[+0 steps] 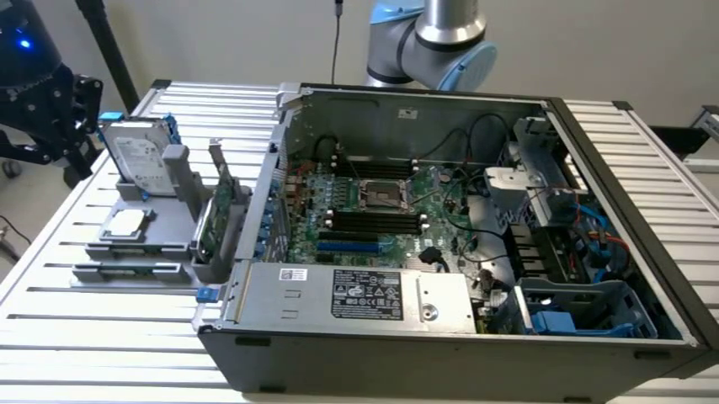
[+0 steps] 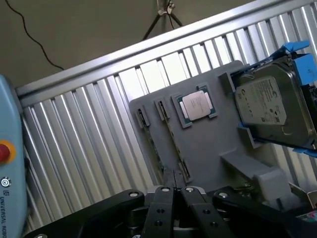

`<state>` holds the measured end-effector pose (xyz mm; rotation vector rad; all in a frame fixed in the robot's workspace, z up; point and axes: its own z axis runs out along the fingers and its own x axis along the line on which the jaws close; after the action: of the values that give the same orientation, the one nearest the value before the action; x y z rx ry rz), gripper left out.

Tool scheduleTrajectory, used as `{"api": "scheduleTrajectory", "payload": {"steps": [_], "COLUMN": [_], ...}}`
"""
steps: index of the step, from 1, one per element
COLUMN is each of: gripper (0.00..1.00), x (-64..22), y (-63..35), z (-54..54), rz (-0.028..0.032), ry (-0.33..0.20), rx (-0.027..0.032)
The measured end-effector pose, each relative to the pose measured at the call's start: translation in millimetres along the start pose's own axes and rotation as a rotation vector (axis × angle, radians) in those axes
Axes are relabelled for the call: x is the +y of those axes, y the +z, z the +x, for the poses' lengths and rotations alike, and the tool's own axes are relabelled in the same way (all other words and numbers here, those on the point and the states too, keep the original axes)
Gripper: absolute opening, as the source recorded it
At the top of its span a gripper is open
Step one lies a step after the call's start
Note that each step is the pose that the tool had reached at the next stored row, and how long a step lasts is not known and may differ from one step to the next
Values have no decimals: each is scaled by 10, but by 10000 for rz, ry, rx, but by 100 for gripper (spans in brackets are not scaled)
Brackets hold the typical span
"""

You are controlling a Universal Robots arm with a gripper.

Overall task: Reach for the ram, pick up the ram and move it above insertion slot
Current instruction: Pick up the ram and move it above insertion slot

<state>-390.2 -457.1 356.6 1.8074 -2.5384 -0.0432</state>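
– Claw [image 2: 174, 189] state?
– Clenched: its 2 black fingers [image 2: 162, 210] meet at the tips with nothing between them, and they hang clear of the grey holder [image 2: 208, 148].
– Where is the ram [image 1: 126, 268]?
– On its long edge in the front groove of that holder, at the exterior view's left, lower than the claw, which hangs at that view's far left.
– What else is in that holder?
– Going back from the ram: 1 processor chip [image 2: 196, 105] lying flat in a square seat, then 1 hard drive [image 2: 262, 104] standing in blue rails at the far end. A green card [image 1: 221, 206] with a metal bracket stands on edge on the side toward the case.
– What stands between the ram and the motherboard [image 1: 337, 189]?
– That card and the case's side wall rise between holder and board.
– And inside the case?
– Nearest, a silver power supply [image 1: 359, 295] with a label; past it the motherboard with long black insertion slots [image 1: 373, 221] and, beyond them, a square socket [image 1: 376, 192]; a blue drive cage [image 1: 561, 324] sits at the exterior view's right
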Motion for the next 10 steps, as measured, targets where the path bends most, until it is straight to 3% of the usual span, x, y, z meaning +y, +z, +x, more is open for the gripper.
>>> {"api": "scheduleTrajectory", "payload": {"steps": [10], "gripper": [11], "x": [0], "y": [17], "z": [-2], "rz": [8], "ry": [-1808], "rx": [69]}}
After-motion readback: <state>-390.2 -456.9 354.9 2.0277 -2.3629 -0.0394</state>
